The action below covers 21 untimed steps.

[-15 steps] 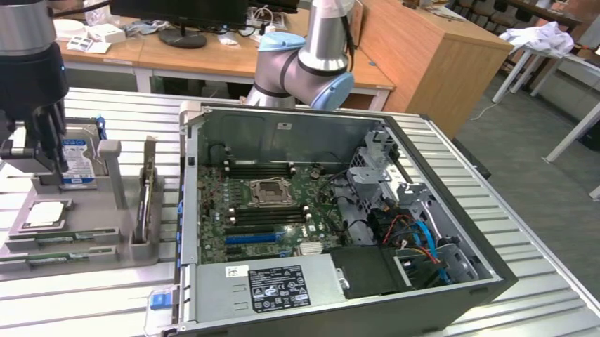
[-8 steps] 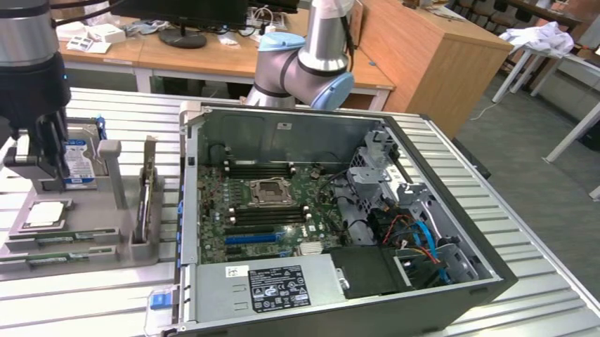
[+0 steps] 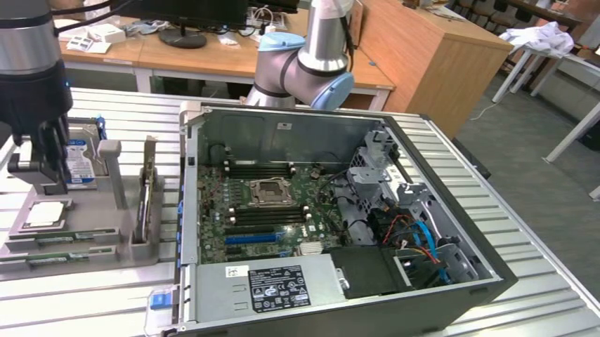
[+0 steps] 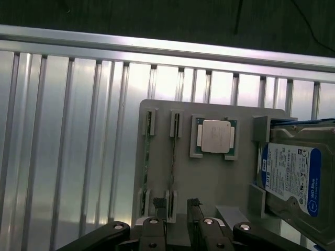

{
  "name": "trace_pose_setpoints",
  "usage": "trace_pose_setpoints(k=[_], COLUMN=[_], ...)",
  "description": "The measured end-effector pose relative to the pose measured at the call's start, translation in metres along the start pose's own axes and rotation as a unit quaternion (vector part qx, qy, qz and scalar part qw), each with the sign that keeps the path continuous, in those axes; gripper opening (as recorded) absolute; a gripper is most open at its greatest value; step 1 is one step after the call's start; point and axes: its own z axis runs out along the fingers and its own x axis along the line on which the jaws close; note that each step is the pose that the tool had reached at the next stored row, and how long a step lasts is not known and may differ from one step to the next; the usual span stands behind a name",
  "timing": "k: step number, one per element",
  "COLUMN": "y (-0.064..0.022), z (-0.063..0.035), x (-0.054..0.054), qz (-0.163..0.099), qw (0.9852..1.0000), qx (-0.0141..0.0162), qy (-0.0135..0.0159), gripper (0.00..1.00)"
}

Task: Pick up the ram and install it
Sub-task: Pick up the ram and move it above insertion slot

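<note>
I'm at the pick-up step: my hand [image 4: 175, 205] hangs released, empty, over the ram [image 4: 173, 157] in its holder [image 4: 209, 178]; gripping calls for straddling that thin edge.

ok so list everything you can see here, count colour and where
ram: two, green, on edge in the tray's slots
processor: one, silver, middle of the tray
hard drive: one, silver with a blue-white label, at the tray's end
tray: one, grey, on the table beside the case
computer case: one, dark grey, open, on the table
motherboard: one, green, inside the case
power supply: one, silver with a black label, in the case
table: one, silver, slatted
robot arm: one, silver with blue joints, behind the case
gripper: one, black, open, empty, over the tray by the ram
</note>
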Motion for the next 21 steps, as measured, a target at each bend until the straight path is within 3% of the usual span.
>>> trace_pose_setpoints(k=[21], y=[-0.0006], z=[0.0215], x=[0.0], qz=[0.0], qw=[1.0], qx=[0.0], qy=[0.0], gripper=[0.3])
